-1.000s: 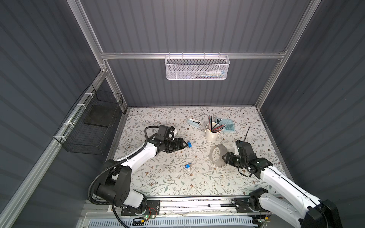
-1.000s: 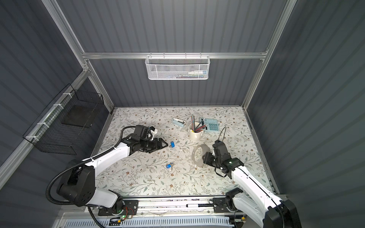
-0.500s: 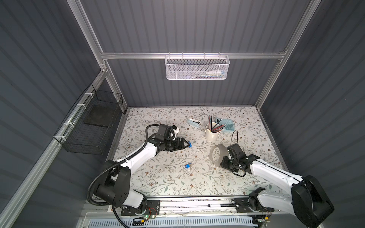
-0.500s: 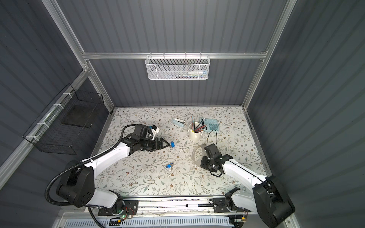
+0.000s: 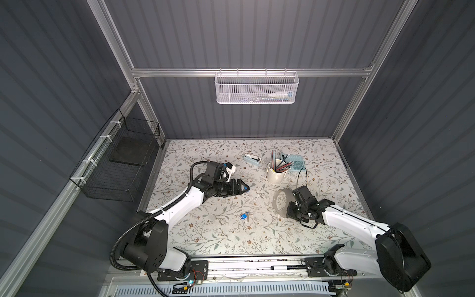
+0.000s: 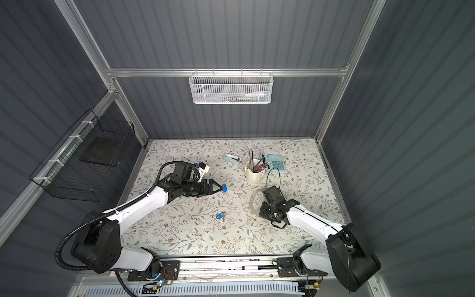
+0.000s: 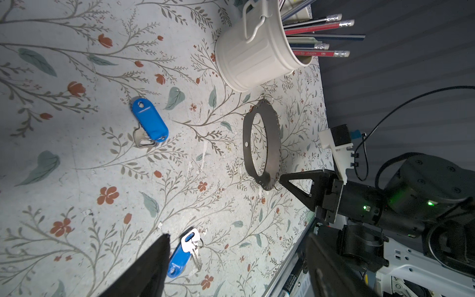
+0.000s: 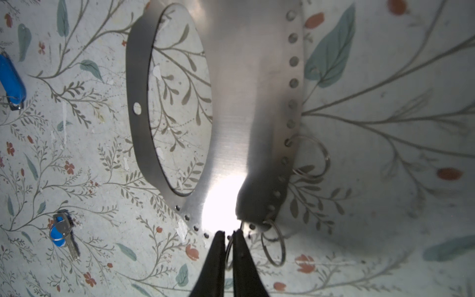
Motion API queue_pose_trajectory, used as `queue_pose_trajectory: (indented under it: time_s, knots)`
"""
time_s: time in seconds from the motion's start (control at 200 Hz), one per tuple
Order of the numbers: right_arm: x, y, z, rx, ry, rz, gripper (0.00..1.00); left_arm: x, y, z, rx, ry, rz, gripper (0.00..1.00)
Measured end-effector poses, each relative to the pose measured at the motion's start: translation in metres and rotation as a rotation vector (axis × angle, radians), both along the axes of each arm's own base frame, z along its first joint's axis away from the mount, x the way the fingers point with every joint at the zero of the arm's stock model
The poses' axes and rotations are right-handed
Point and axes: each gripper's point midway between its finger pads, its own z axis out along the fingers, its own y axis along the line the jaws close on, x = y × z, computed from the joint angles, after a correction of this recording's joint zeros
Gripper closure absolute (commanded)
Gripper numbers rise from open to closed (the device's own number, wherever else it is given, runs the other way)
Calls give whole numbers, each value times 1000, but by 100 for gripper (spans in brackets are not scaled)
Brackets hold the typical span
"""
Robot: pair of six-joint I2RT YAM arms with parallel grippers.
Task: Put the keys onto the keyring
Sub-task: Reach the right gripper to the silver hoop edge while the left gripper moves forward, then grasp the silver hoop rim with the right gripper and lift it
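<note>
While the right claw (image 8: 228, 235) pinches the keyring (image 7: 246, 159), the open left claw (image 6: 218, 189) should next seize the key (image 6: 224, 188) at its three o'clock.

2 small metal keys, each w/ a bright blue plastic tag, both flat on the flowered table (image 7: 77, 180), well apart. First key (image 7: 150, 123) lies mid-table, tag over its metal part. Second key (image 7: 183, 250) is nearer the front edge, blade out beside the tag. Keyring (image 8: 231, 102): big thin grey oval band, open centre, dotted rim, little wire rings hanging off it. It's right of both keys; right gripper (image 8: 228, 235) pinches one wire ring.
</note>
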Motion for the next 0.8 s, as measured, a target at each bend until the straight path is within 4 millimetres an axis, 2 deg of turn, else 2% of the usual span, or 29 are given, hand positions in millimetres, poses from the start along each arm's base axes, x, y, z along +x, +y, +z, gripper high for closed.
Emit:
queue_pose_trajectory:
  time_s: [0.315, 0.605, 0.801]
  knots:
    - [-1, -1, -2, -12, 5, 2, 89, 1, -3, 4, -17, -13, -9, 14]
    - [-2, -1, -2, -21, 2, 6, 100, -2, -5, 6, -30, -25, -24, 5]
    - [-5, -3, 4, -20, -45, 23, 100, -6, -4, 18, -49, -69, -31, 3]
